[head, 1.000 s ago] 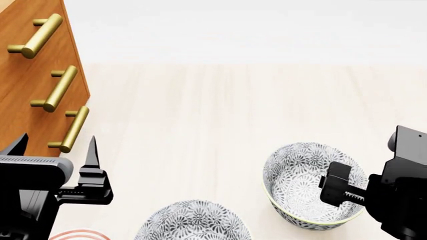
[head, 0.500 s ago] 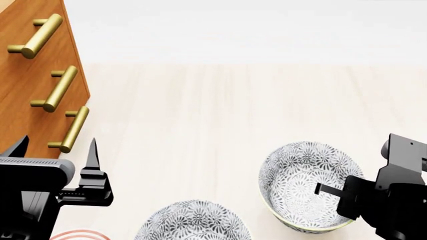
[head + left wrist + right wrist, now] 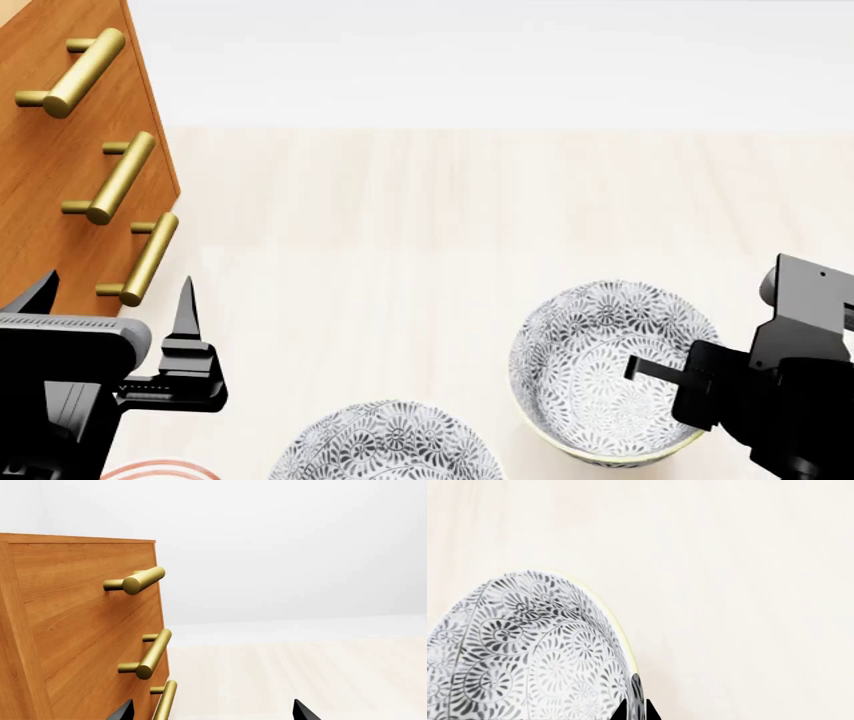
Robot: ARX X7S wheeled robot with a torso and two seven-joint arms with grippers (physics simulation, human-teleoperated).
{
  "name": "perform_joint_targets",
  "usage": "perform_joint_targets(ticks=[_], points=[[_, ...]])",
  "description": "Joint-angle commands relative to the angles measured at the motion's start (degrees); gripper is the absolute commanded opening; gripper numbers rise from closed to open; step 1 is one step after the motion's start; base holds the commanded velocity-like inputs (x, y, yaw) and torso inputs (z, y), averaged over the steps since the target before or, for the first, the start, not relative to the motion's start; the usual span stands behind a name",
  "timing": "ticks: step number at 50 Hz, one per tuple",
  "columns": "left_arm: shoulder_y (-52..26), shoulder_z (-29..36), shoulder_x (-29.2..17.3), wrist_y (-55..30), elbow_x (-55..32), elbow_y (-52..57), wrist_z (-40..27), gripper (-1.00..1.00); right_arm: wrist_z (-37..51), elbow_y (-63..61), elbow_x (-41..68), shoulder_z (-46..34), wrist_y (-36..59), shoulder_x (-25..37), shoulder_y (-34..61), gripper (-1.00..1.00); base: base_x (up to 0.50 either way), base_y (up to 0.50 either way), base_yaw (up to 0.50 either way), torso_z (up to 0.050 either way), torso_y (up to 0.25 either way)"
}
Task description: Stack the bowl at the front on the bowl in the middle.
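The bowl at the front (image 3: pixel 587 350), grey-floral with a pale rim, is at the right of the head view. My right gripper (image 3: pixel 641 370) is shut on its right rim, one finger inside and one outside. In the right wrist view the rim of this bowl (image 3: pixel 527 650) runs between the tips of the right gripper (image 3: pixel 634 711). The bowl in the middle (image 3: pixel 387 445), a look-alike, lies to its lower left, cut off by the frame edge. My left gripper (image 3: pixel 116 290) hangs open and empty by the drawers, away from both bowls; its tips (image 3: pixel 212 712) stand wide apart.
A wooden drawer unit (image 3: pixel 54 130) with brass bar handles (image 3: pixel 120 178) stands at the left, close to my left gripper. In the left wrist view the drawer unit (image 3: pixel 73 630) fills one side. A red-ringed plate (image 3: pixel 150 468) peeks in at the lower left. Pale wooden tabletop (image 3: pixel 441 220) stretches beyond the bowls.
The bowl at the front has shifted slightly left, held by my right gripper, whose body has moved slightly left with it. The left arm and the other bowl have not moved.
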Motion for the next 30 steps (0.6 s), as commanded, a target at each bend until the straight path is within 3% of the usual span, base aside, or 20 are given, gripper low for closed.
perform_joint_targets(ticks=[1,9,21,30], points=[[-0.12,0.18,-0.31,-0.32,-0.41,0.34,-0.24,1.0,6.99,-11.57,4.04,4.46,9.65,0.74,1.38,-1.0,0.0,0.0,0.0,0.0,0.0],[0.06,0.21,-0.49,0.03,-0.55,0.17,-0.45,1.0,16.13,-22.02,11.59,11.97,22.01,0.97,4.72,-1.0,0.0,0.0,0.0,0.0,0.0],[-0.09,0.75,-0.62,0.18,-0.69,-0.1,-0.66,1.0,48.87,-22.53,50.98,6.46,21.74,8.26,9.1,-1.0,0.0,0.0,0.0,0.0,0.0],[-0.36,0.71,-0.85,-0.2,-1.12,0.33,-0.84,1.0,59.19,-24.68,64.77,1.83,20.06,9.49,10.41,-1.0,0.0,0.0,0.0,0.0,0.0]])
